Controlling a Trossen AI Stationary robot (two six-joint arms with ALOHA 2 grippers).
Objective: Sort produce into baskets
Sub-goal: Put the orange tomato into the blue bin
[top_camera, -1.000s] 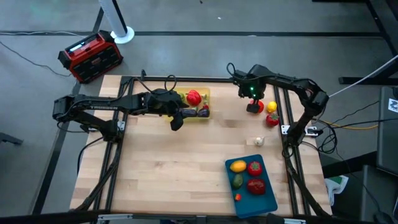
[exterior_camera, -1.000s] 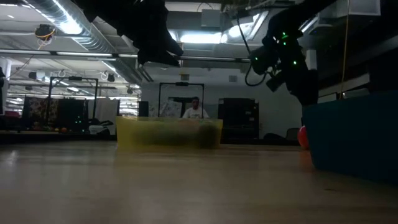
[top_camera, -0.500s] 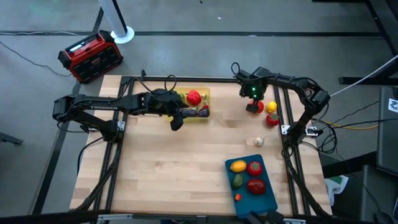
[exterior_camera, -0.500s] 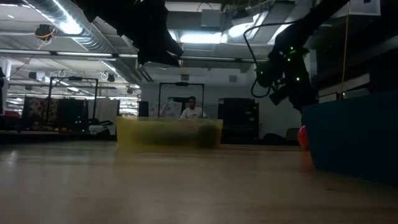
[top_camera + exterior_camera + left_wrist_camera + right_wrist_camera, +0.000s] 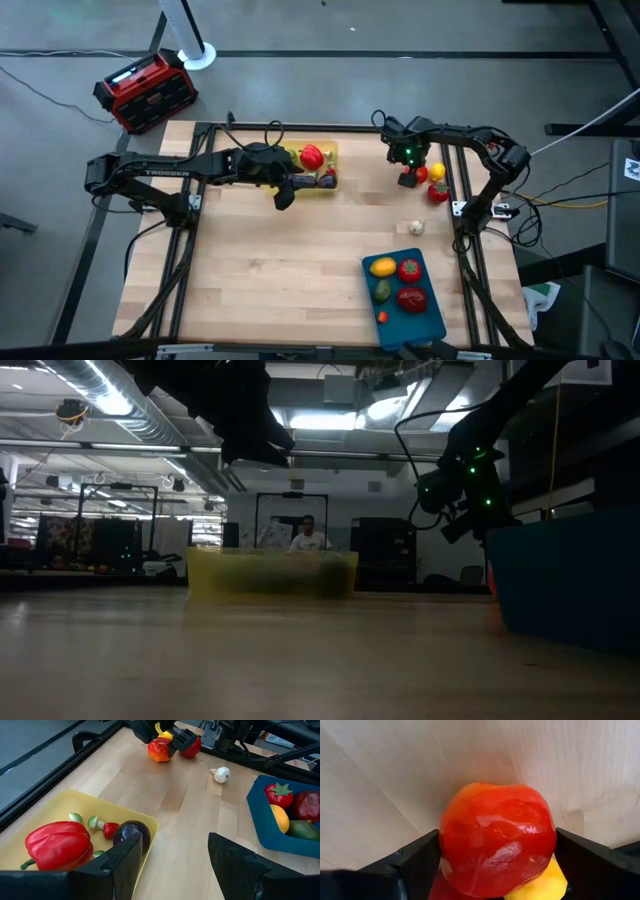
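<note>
The right claw (image 5: 408, 180) is down at the counter's (image 5: 270, 270) far right corner, its fingers set wide to either side of a glossy, round red-orange fruit (image 5: 497, 837); whether they press it I cannot tell. A yellow piece (image 5: 540, 885) lies touching that fruit, and a red tomato (image 5: 438, 193) sits just beside them, near the counter's right edge. A white garlic (image 5: 416, 227) lies alone on bare wood between this cluster and the blue tray (image 5: 437, 318).

The blue tray lies at the near right, its long axis running near to far. It holds a yellow lemon (image 5: 382, 266), three red pieces, one of them small, and a green one.

The left claw (image 5: 284, 195) hangs over the near edge of the yellow tray (image 5: 330, 150), half open and empty. That translucent tray stands at the far middle and holds a smooth red pepper (image 5: 57, 842), a dark eggplant (image 5: 131, 834) and small radish-like bits.

Wide open wood lies across the counter's near left. A red-and-black box (image 5: 145, 90) stands on the floor beyond.
</note>
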